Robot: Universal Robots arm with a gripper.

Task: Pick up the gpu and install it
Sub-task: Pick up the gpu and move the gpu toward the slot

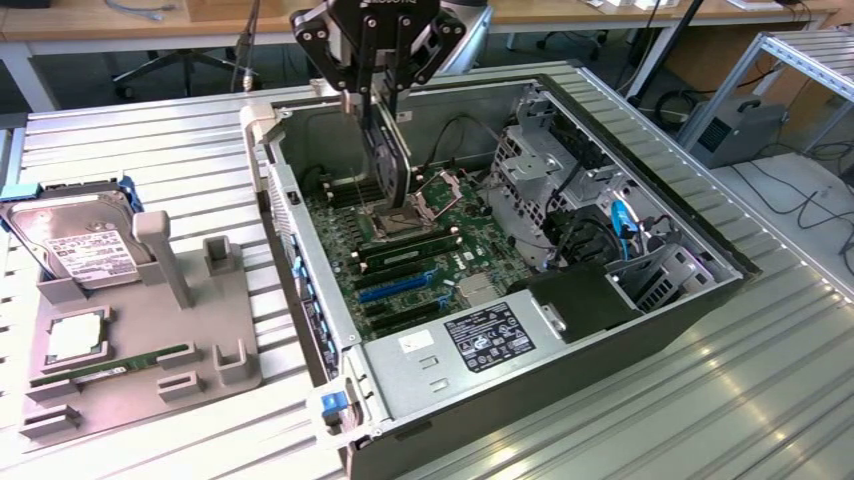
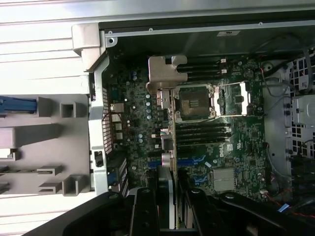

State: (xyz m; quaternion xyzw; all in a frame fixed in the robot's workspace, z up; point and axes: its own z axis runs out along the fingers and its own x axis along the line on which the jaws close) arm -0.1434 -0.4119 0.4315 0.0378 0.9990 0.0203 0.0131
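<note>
Above motherboard [image 1: 461, 228], gripper [image 1: 378, 95] jaws pinching gpu [image 1: 390, 160] upright; drive cage [image 1: 534, 175] alongside, apparently apart

The desk [image 1: 160, 150] is a pale metal top made of long ribbed slats, with bright light glinting off it at the near edge and on the exterior view's right. An open computer case [image 1: 320, 135] lies on its side across the middle of the desk, its open face turned upward and its long walls running from the near edge toward the far one. On the exterior view's left, just beside the case and apart from it, a flat grey plastic holder [image 1: 134, 400] with upright posts and slots rests directly on the slats.
</note>
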